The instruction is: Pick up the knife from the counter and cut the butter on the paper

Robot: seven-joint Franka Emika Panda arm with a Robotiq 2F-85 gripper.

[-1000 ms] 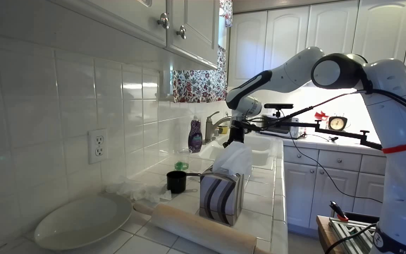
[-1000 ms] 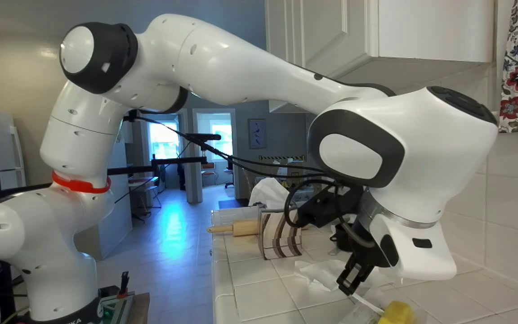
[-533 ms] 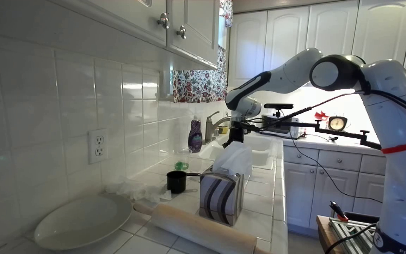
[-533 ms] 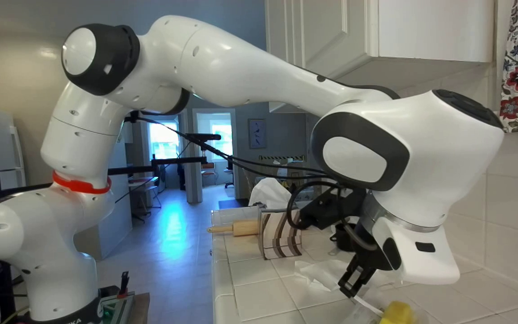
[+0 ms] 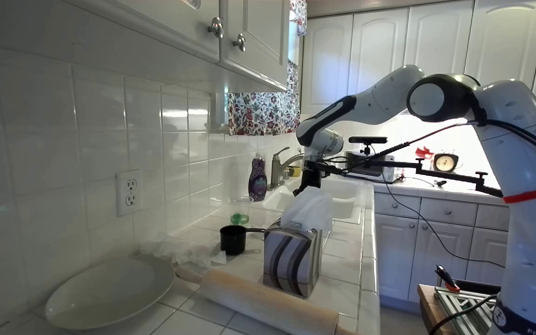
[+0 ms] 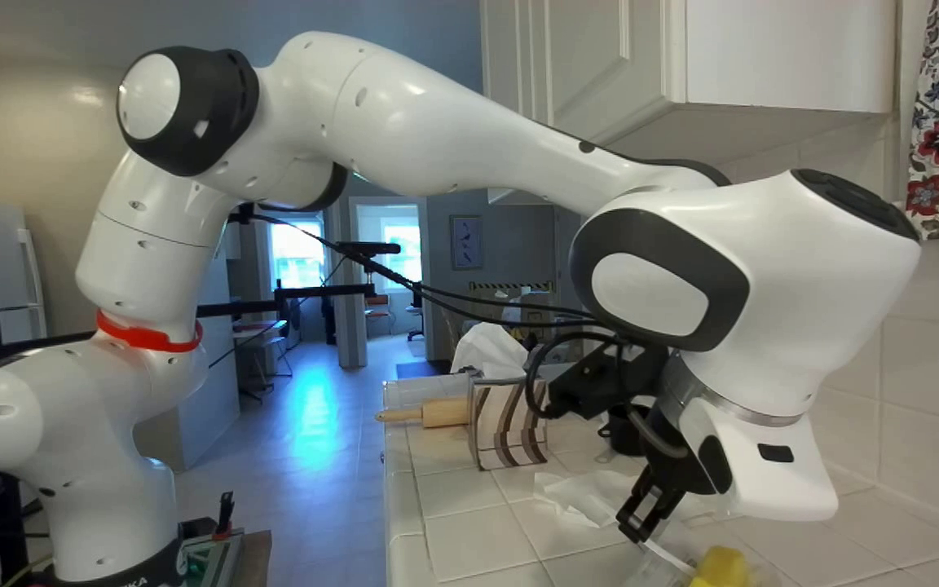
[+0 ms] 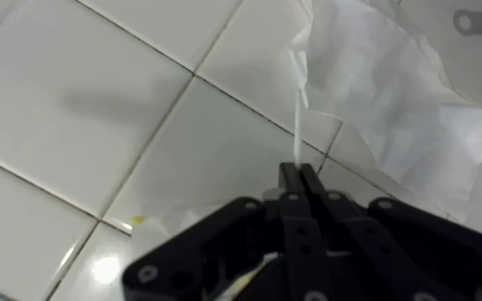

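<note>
Pinching a slim white knife (image 7: 298, 129)

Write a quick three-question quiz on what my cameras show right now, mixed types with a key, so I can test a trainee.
1. Multiple choice. The gripper is: a) wide open; b) shut on the knife; c) shut with nothing in it.

2. True or false: along the counter, the tissue box stands between the rolling pin and the sink.

3. Fill in: the butter is ____ in colour.

Key: 1. b; 2. true; 3. yellow.
</note>
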